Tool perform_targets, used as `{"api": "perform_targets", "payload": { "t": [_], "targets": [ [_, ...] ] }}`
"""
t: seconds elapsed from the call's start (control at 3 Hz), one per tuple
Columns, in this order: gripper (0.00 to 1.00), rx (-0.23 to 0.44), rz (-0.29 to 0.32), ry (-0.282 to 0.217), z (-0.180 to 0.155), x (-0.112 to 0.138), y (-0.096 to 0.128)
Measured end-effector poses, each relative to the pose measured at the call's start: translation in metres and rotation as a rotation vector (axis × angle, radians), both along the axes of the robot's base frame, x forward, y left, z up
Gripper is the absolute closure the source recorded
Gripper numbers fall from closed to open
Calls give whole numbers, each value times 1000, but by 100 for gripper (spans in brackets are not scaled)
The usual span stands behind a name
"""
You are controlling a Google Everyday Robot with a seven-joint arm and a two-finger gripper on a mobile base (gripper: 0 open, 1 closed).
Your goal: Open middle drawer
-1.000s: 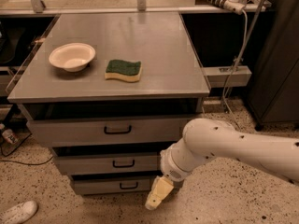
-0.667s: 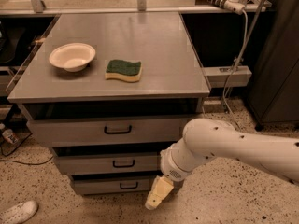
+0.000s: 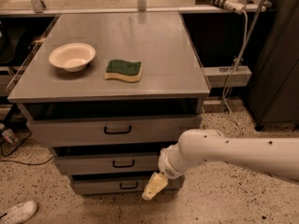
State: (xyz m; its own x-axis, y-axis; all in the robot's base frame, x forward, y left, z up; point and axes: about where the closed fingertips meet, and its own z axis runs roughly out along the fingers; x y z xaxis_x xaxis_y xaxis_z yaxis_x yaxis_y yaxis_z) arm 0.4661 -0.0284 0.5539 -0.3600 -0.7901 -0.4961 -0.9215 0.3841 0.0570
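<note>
We count three grey drawers: one top drawer [image 3: 70,132], one middle drawer [image 3: 88,164], one bottom drawer [image 3: 96,186]. Three black handles [image 3: 123,163], one per drawer. On the cabinet top [image 3: 149,41]: one white bowl [image 3: 72,56], one green-and-yellow sponge [image 3: 124,70]. One gripper [image 3: 154,186], low before the bottom drawer. One white shoe [image 3: 17,213].

1. The white arm [image 3: 233,153] comes in from the 4 o'clock edge and reaches toward 9 o'clock, nearly level.
2. Its rounded wrist [image 3: 170,164] bends downward.
3. The cream gripper [image 3: 153,186] hangs low in the view, near 6 o'clock, tip pointing toward 7 o'clock.
</note>
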Motion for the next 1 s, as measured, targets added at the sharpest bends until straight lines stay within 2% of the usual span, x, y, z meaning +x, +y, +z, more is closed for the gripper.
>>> {"api": "perform_targets", "payload": {
  "t": [0.33,0.67,1.0],
  "targets": [
    [0,8,-48,-42,-23,28,0],
    [0,8,-48,-42,-23,28,1],
    [0,7,-44,-38,-43,32,8]
  ]
}}
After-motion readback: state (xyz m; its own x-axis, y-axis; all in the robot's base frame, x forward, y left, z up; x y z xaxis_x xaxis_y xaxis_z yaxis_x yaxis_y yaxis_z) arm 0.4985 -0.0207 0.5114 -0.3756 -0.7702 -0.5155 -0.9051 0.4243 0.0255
